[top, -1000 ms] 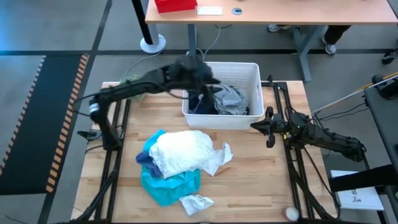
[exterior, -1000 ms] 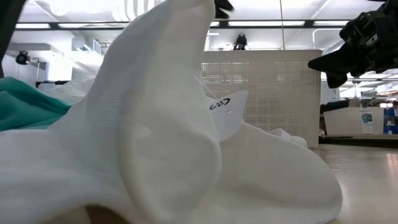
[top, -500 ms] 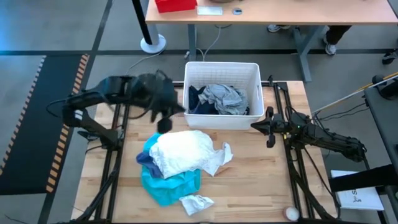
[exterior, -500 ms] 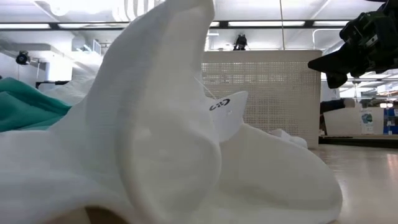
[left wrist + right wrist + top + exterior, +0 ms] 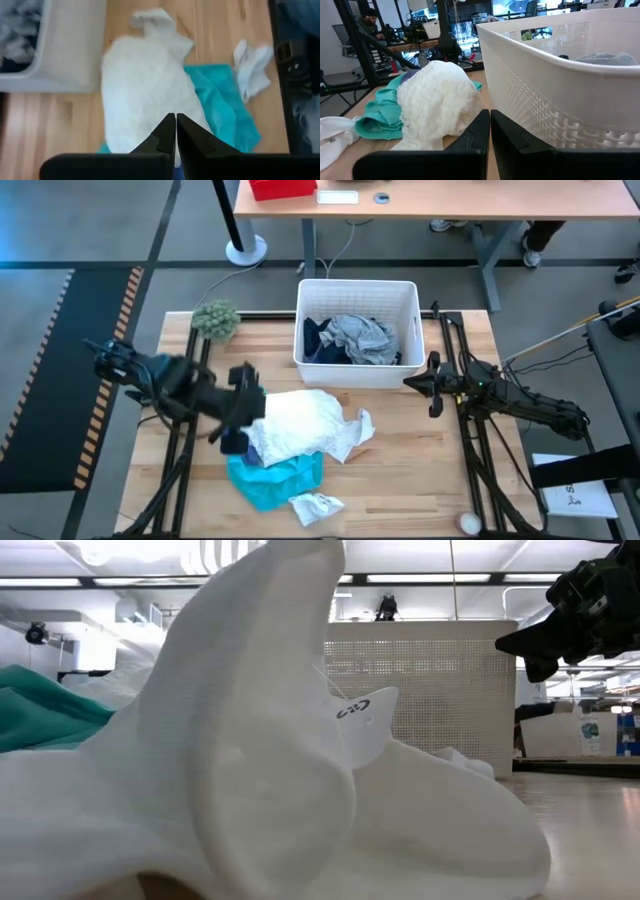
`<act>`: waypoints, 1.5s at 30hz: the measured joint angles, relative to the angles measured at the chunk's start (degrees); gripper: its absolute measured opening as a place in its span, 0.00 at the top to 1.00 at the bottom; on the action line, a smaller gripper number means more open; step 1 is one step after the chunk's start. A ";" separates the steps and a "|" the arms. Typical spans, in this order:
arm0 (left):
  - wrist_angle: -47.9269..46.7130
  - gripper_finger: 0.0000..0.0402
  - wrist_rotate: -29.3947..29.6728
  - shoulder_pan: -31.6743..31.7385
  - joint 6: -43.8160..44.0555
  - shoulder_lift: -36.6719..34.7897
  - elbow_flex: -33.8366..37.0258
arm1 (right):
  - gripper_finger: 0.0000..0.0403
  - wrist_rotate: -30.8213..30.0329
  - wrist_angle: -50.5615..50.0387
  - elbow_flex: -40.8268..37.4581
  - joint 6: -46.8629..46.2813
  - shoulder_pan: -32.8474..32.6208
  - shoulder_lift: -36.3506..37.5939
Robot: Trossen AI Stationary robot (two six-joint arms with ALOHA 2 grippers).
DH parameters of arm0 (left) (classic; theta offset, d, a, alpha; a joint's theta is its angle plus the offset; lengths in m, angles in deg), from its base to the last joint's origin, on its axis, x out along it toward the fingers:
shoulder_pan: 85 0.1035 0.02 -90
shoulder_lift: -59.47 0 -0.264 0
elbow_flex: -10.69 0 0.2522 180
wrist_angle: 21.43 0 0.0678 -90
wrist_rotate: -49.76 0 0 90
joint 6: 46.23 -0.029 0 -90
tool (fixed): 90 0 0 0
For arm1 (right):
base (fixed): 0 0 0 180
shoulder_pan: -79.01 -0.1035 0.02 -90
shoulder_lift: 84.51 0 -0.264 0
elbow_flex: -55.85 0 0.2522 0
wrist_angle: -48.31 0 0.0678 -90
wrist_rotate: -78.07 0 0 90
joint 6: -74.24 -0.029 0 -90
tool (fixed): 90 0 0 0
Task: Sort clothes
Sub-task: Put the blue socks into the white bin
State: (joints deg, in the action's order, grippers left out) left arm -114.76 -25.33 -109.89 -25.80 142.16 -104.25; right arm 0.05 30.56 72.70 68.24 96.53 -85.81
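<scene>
A white garment lies bunched on a turquoise one in the middle of the table. White socks lie beside the pile and near the front edge. A navy garment and a grey one lie in the white bin. My left gripper is shut and empty over the pile's left edge; its wrist view shows the shut fingers above the white garment. My right gripper waits shut, right of the bin.
A fuzzy green ball sits at the table's far left. The bin stands at the far middle. A sock fills most of the low view. A desk stands beyond the table, and a person sits in the room behind.
My left gripper has swung from above the bin toward the table's left edge, then toward the near edge and down to the left edge of the clothes pile. The pile and the garments in the bin lie as before.
</scene>
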 joint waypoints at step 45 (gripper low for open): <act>12.74 0.48 -4.34 -15.07 25.82 -0.32 40.49 | 1.00 -0.01 0.00 0.00 0.00 -0.02 0.00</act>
State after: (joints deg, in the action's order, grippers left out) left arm -102.01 -29.67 -124.97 0.02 141.84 -63.76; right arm 0.04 30.56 72.70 68.24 96.50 -85.81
